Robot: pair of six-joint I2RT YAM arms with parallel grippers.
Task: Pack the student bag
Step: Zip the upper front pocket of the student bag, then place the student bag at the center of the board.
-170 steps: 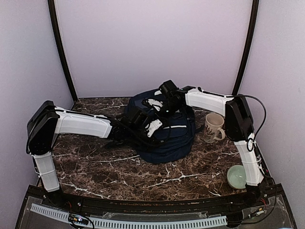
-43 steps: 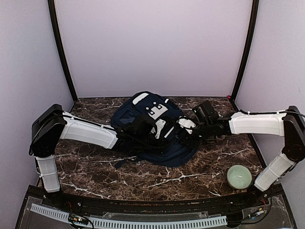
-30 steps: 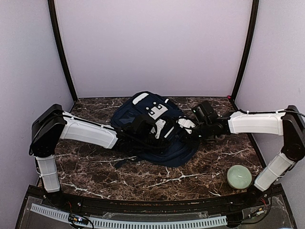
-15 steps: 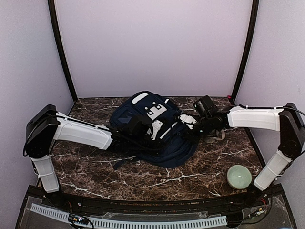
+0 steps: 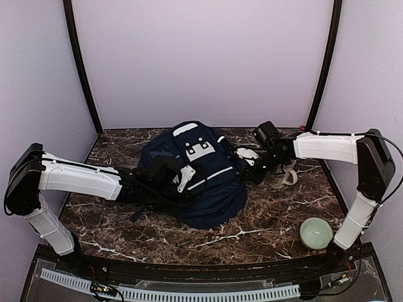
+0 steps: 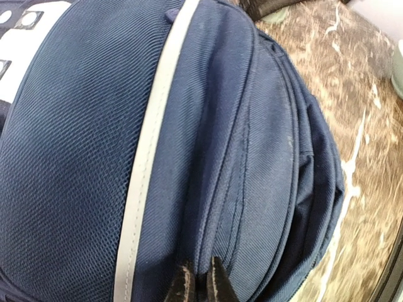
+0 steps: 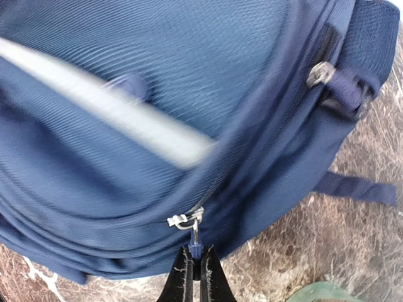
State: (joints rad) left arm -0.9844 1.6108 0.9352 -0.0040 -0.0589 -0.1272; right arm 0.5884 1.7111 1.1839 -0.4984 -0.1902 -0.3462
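The student bag (image 5: 201, 182) lies mid-bench (image 5: 264, 220), between your arms. The right pincer (image 7: 194, 267) is clamped on the zip pull (image 7: 192, 229) at the bag's right flank; the left pincer (image 6: 196, 286) is pinched shut on its near side

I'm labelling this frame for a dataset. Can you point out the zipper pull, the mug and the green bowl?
zipper pull (image 7: 194, 234): right wrist view, on the metal link hanging from the slider.
mug (image 5: 279, 181): top external view, on its cream side wall.
green bowl (image 5: 316, 233): top external view, on its bare inside.
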